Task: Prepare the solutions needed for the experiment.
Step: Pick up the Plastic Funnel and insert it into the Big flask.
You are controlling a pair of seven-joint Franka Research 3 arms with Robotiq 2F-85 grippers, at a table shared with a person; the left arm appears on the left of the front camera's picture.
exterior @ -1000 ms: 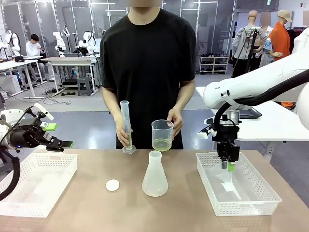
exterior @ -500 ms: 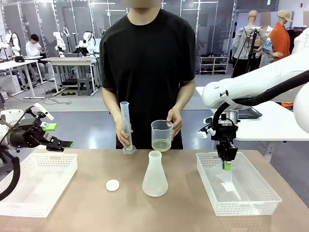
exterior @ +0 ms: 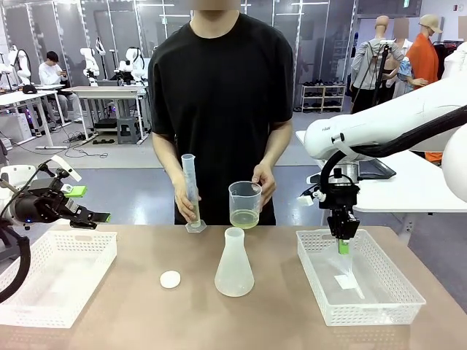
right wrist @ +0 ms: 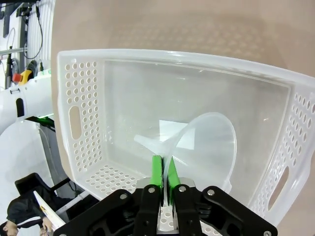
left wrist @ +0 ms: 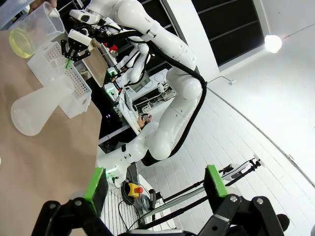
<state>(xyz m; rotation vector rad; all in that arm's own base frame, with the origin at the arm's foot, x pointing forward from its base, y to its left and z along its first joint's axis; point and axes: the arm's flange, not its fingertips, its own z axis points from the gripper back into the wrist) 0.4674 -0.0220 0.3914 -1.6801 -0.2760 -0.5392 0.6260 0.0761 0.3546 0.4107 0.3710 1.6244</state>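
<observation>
The solution, a shallow pale yellow layer (exterior: 244,218), lies in a clear beaker (exterior: 245,203) that the person holds beside a graduated cylinder (exterior: 190,191) at the table's far edge. The same liquid (left wrist: 21,42) appears in the left wrist view. A frosted conical flask (exterior: 234,264) stands mid-table, also seen lying sideways as the flask (left wrist: 37,110). My right gripper (exterior: 343,246) is shut on a clear funnel (right wrist: 206,142), held inside the right basket (exterior: 398,292). My left gripper (exterior: 84,204) hangs open over the left basket (exterior: 55,292), its green pads (left wrist: 96,183) apart.
A small white cap (exterior: 170,279) lies on the table left of the flask. A white slip of paper (right wrist: 170,129) rests on the floor of the right basket (right wrist: 78,123). Bare tabletop lies in front of the flask between the two baskets.
My right gripper has risen slightly, lifting the funnel off the basket floor. The left arm and the person's hands have held still.
</observation>
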